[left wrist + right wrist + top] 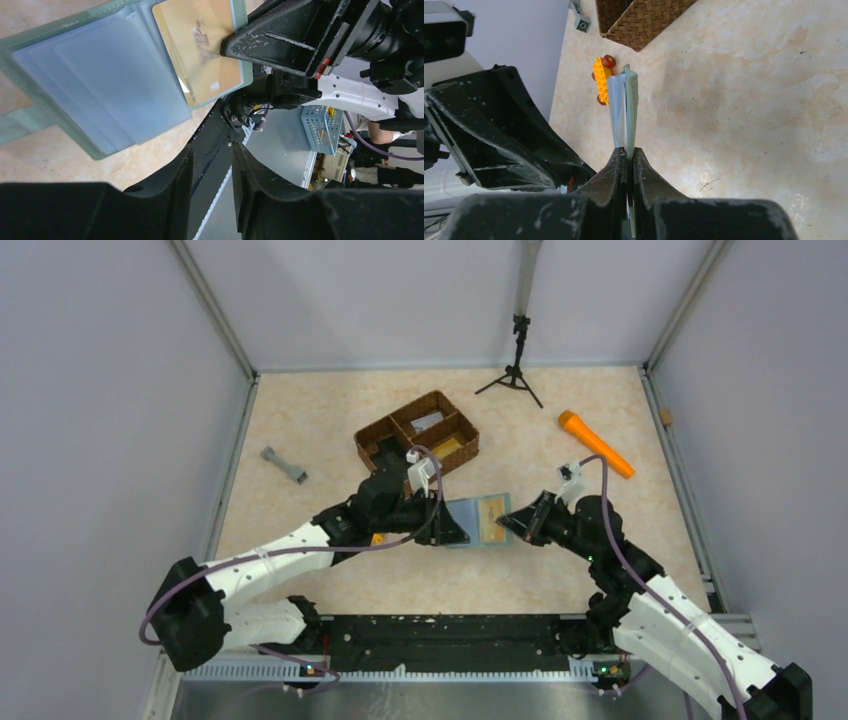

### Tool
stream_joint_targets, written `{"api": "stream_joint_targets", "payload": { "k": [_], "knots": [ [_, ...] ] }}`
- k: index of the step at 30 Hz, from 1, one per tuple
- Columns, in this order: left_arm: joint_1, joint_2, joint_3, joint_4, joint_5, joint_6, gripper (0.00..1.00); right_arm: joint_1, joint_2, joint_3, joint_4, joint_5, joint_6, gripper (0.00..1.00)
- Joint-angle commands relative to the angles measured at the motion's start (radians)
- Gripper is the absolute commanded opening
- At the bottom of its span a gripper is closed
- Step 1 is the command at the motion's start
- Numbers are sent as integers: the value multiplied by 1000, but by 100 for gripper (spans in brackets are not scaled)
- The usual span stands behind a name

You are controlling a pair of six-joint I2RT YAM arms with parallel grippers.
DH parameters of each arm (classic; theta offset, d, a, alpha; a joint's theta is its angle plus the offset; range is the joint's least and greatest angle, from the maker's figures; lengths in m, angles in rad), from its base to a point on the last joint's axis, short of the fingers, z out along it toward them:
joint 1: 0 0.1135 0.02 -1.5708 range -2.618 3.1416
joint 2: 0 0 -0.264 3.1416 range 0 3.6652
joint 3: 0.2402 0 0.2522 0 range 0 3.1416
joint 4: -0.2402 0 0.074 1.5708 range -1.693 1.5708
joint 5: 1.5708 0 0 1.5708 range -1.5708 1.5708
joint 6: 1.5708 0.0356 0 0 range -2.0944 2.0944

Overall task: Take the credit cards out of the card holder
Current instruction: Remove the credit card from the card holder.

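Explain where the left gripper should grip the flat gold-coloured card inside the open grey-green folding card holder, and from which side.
Likely the corner of the gold-coloured card nearest the left gripper, coming from the left, fingers closing across its thin faces. The right gripper is shut on the opposite edge of the card holder, bracing it. Whether the pocket covers that corner is unclear.

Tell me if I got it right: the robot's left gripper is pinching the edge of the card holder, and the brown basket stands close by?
Not quite. It is the right gripper that pinches the card holder by its edge; the right wrist view shows its fingers shut on it. The left gripper grips nothing. The brown basket does stand close by.
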Motion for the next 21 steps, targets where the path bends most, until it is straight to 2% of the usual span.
{"api": "stream_joint_targets", "payload": {
  "k": [1,16,18,21],
  "knots": [
    [-12,60,52,196,53,-30,37,-3,4,9,79,-45,-1,0],
    [7,196,60,266,77,-57,38,-4,-13,-22,156,-100,42,0],
    [28,195,33,284,85,-73,37,-4,-18,-29,170,-102,59,0],
    [56,174,-16,311,90,-79,28,-4,-22,-26,174,-109,69,0]
  ]
}}
